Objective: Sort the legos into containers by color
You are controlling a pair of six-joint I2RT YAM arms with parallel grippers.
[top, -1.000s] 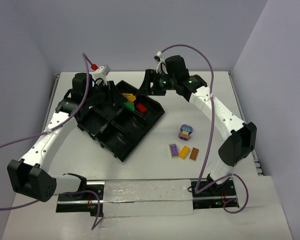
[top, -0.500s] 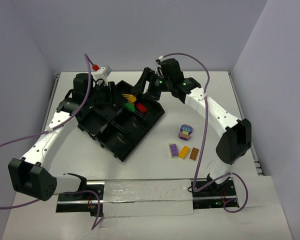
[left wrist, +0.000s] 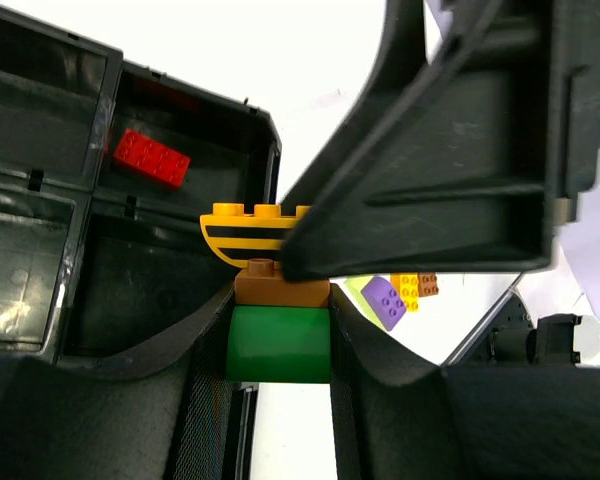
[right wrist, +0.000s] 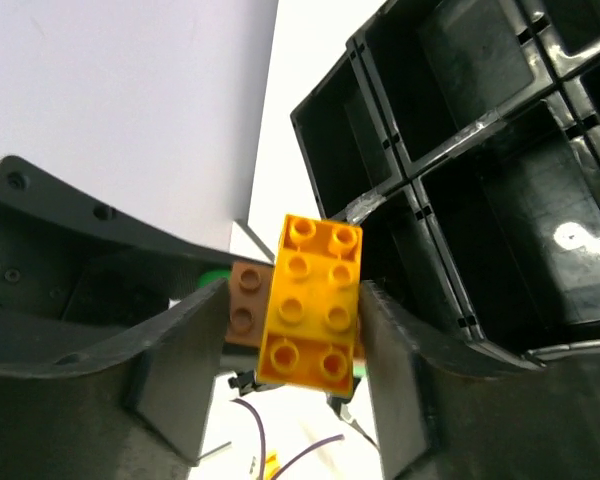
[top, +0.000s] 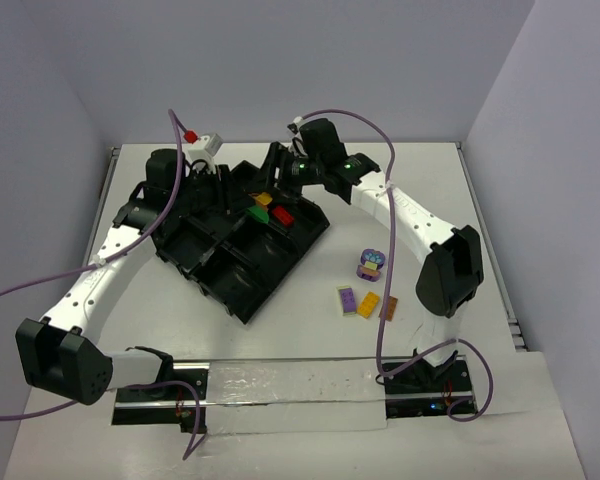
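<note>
Above the far side of the black tray (top: 235,290), the left hand (left wrist: 279,312) pinches a green brick (left wrist: 278,346) at the bottom of a small stack. The right hand (right wrist: 290,325) is closing around the yellow brick (right wrist: 311,300) at its other end, with a brown brick (right wrist: 244,304) between them. A red brick (top: 282,213) lies inside the tray. Right of the tray, loose bricks (top: 368,304) rest on the desk (top: 280,345).

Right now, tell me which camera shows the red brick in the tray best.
Left wrist: the red brick lies large and unobstructed there, studs visible. Top external shows it only as a small red patch in the black tray. Right wrist does not show it.
</note>
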